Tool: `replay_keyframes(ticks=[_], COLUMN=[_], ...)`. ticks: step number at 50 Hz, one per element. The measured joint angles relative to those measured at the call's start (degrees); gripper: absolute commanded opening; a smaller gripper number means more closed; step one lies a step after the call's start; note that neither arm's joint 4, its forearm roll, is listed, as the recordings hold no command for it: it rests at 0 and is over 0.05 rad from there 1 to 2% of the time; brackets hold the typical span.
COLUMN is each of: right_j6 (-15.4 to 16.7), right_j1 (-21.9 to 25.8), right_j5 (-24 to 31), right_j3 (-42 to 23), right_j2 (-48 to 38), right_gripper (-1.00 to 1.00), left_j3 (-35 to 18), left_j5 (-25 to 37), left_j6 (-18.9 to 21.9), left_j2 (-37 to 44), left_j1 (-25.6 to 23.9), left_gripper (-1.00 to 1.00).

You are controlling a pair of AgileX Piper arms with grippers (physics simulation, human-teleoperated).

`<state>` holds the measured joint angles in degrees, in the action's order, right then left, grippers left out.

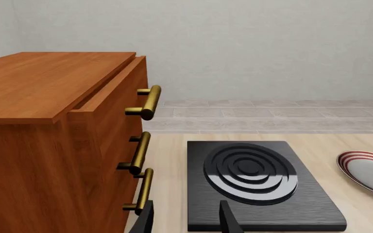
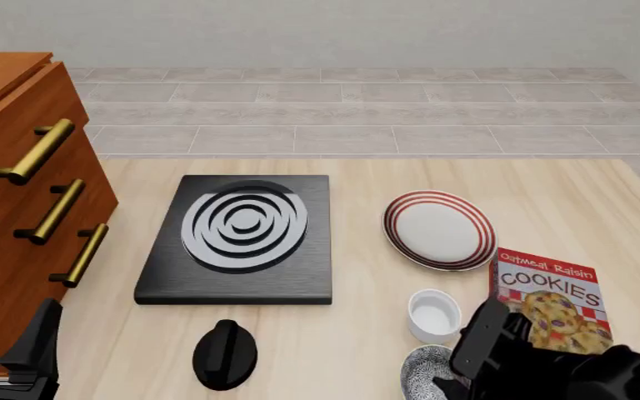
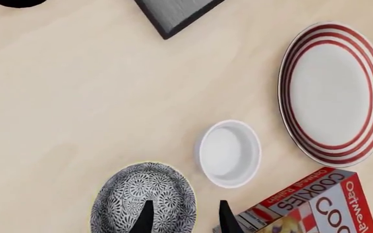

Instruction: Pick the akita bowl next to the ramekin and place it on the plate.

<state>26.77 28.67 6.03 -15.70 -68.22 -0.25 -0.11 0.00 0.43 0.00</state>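
The akita bowl (image 3: 125,201), speckled grey and white inside, sits on the table beside the white ramekin (image 3: 230,153). My right gripper (image 3: 185,219) is open above it. One finger is over the bowl's inside and the other is outside its rim, towards the cookie box. In the front view the right arm covers part of the akita bowl (image 2: 422,368), just in front of the ramekin (image 2: 433,315). The red-ringed plate (image 2: 439,229) lies beyond them and has nothing on it. My left gripper (image 1: 185,221) is open and holds nothing, low at the near left (image 2: 3,333).
A black stove (image 2: 170,279) with white rings lies at the table's middle left. A wooden drawer cabinet (image 2: 9,242) with brass handles stands at the left. A cookie box (image 2: 550,298) lies right of the ramekin. A black round knob-like object (image 2: 224,354) sits near the front.
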Motion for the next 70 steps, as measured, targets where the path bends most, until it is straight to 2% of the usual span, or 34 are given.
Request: replay_keyframes(ticks=[60,61,70], right_j6=[0.26,0.25,0.41], right_j1=[0.29,0.28,0.12], right_j5=[-6.03,-6.08,-6.43], right_j3=[2.20,2.21,1.98], right_j2=[-4.78,-4.80,-4.48], right_gripper=[1.00,-1.00,-1.00], left_j3=[0.00,0.00,0.00], left_j5=[0.00,0.00,0.00], left_j6=[0.00,0.00,0.00], left_j2=[0.00,0.00,0.00], left_j1=[0.00,0.00,0.00], left_gripper=[1.00,1.00,1.00])
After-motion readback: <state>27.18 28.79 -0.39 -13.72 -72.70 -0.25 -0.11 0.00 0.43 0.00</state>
